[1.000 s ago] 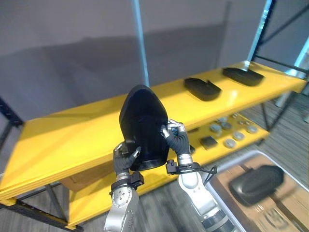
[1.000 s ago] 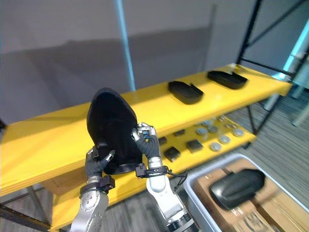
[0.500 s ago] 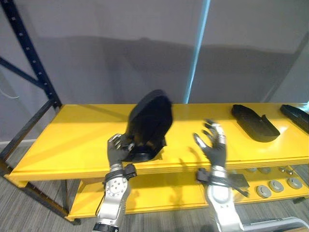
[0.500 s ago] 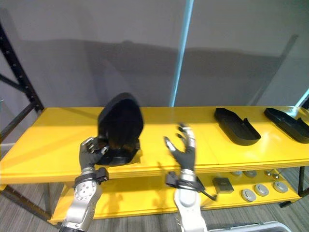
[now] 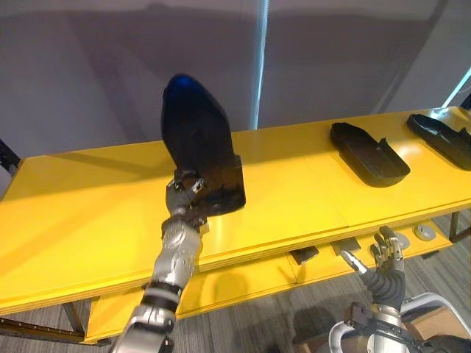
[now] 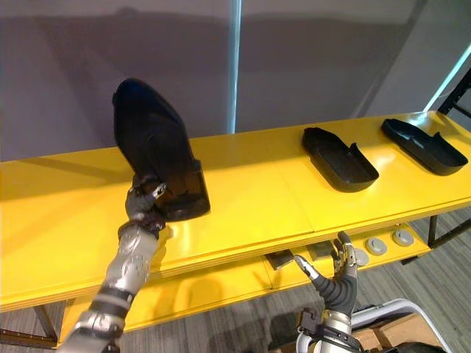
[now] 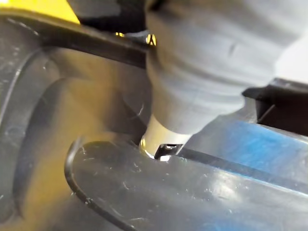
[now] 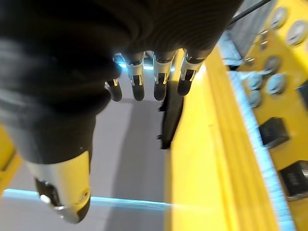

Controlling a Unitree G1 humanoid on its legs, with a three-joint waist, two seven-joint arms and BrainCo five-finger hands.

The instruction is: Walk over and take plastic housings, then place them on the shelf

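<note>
- Grey wall (image 5: 88, 73) behind, yellow shelf (image 5: 294, 198) across the front; its top deck looks like the drop spot.
- Step in hand: placing, judging by the layout.
- left hand (image 5: 184, 200): fingers curled round the lower rim of the black plastic housing (image 5: 197, 140), thumb pinching it from the near side. No other hand on it.
- Housing rises steeply above those fingers: rounded narrow end high over them, broad open end just past the fingertips, down at the deck. Cannot tell if it touches the deck.
- right hand (image 6: 335, 283): low, under the shelf's front edge, fingers straight and spread, holding nothing.
- Look: glossy black teardrop shell, hollow, raised rim. Left wrist view shows fine scuffs inside.
- second housing (image 5: 368, 154) and third housing (image 5: 441, 140) lie flat, hollow side up, on the same deck, well off to the right of the left fingers.
- lower shelf (image 6: 221, 287) carries round discs (image 6: 375, 245) just beyond the right fingers.
- Next, probably: uncurl the fingers, leaving the housing standing on its broad end. Let go upright, it could topple.
</note>
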